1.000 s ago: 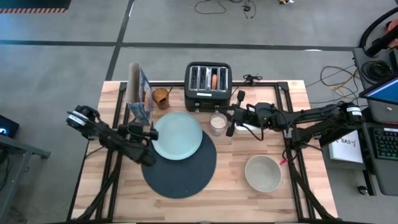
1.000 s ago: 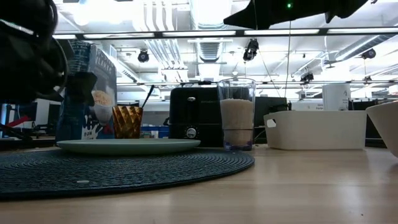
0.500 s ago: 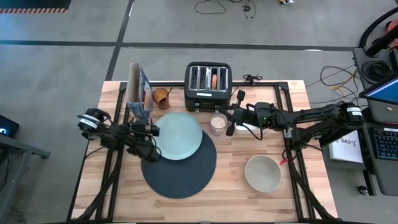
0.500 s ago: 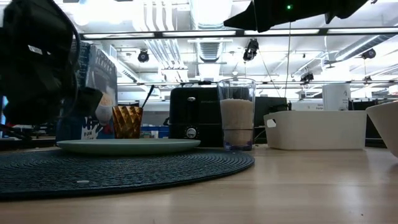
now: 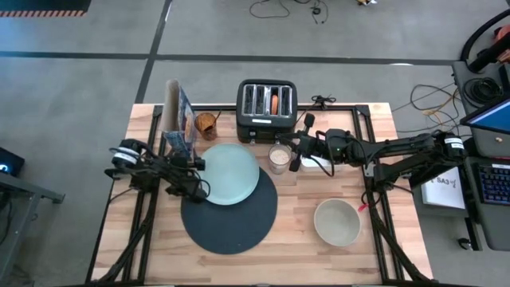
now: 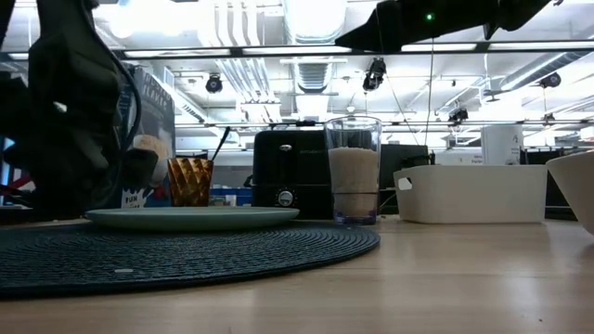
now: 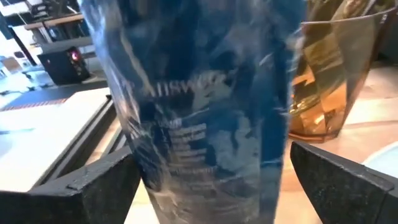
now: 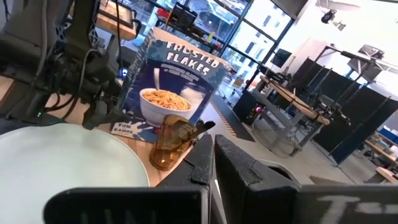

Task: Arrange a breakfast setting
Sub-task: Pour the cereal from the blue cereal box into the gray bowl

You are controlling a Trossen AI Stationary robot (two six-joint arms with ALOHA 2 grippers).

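Near the left edge of the table (image 5: 151, 263) the left gripper (image 5: 190, 162) sits low beside the blue cereal box (image 5: 180, 119), its fingers spread wide on either side of the box's lower part without visibly pressing it; in the left wrist view the box (image 7: 199, 106) fills the space between the two dark fingers (image 7: 93, 186). Just right of the box, toward the toaster, stands an amber faceted cup (image 5: 206, 124). The pale mint plate (image 5: 229, 173) lies right of the gripper, overlapping the far-left rim of the round dark-blue placemat (image 5: 235, 219), which sits in the middle of the table. At the far edge stands the black toaster (image 5: 267, 110) with a bagel (image 5: 275, 102) in one slot. The tall glass (image 5: 279, 159) stands in front of the toaster, just right of the plate. The right gripper (image 5: 300, 153) hovers above the table right next to the glass, over the white tray (image 6: 469, 193), fingers closed and empty. The beige bowl (image 5: 336, 222) rests toward the near right corner, well apart from the placemat.
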